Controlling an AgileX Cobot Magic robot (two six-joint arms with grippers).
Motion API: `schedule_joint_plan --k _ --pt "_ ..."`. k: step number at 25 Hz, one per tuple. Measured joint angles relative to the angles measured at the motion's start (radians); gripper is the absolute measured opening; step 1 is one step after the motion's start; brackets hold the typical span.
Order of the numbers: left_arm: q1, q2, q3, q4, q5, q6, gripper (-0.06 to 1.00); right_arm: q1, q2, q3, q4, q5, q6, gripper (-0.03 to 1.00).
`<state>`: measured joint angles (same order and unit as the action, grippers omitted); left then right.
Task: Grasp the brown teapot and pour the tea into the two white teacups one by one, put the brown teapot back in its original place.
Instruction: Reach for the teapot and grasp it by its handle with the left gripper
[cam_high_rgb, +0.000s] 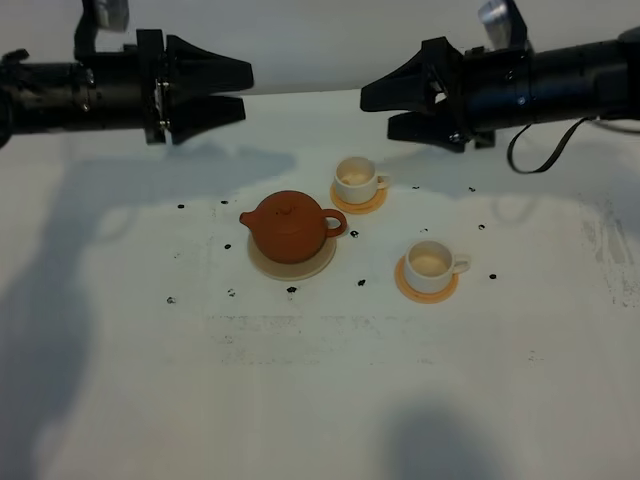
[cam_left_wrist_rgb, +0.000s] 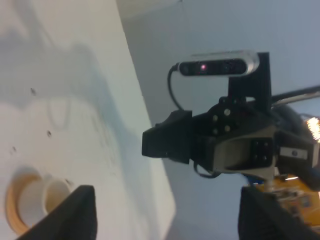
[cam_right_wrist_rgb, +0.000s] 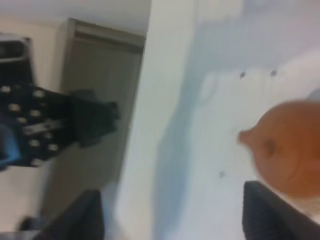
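On the bench (cam_high_rgb: 300, 400), the near teacup (cam_high_rgb: 430, 262) stands on its orange coaster. To the left of it the brown teapot (cam_high_rgb: 290, 228) sits on the beige coaster (cam_high_rgb: 292, 266), its handle turned toward the far teacup (cam_high_rgb: 355, 180). At the back, the left pincer (cam_high_rgb: 247, 90) and right pincer (cam_high_rgb: 376, 112) hover with jaws apart and empty. Likely hazards are a reach for the handle clipping the far teacup, and the lid sliding off when the pot is tilted.

A white table (cam_high_rgb: 300, 400) carries two small orange coasters. One orange coaster (cam_high_rgb: 360, 210) lies just right of the middle, toward the far edge. The other orange coaster (cam_high_rgb: 425, 296) lies closer to the right and near edges. Black specks (cam_high_rgb: 292, 290) dot the middle. Faint grey scuffs (cam_high_rgb: 612, 240) mark the right edge, and soft shadows (cam_high_rgb: 60, 300) fall along the left side.
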<state>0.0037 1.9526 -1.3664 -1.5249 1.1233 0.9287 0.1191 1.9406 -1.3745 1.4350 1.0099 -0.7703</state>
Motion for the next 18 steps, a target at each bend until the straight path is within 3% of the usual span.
schedule_joint_plan --k 3,10,18 --pt "0.000 -0.042 -0.029 0.089 -0.032 0.039 0.55 0.000 -0.030 -0.029 -0.089 -0.043 -0.008 0.59" --pt "0.000 -0.158 -0.035 0.350 -0.182 0.018 0.54 0.000 -0.114 -0.037 -0.286 -0.184 -0.002 0.59" --pt "0.000 -0.259 -0.035 0.543 -0.281 -0.037 0.54 0.002 -0.178 -0.037 -0.507 -0.282 0.062 0.58"
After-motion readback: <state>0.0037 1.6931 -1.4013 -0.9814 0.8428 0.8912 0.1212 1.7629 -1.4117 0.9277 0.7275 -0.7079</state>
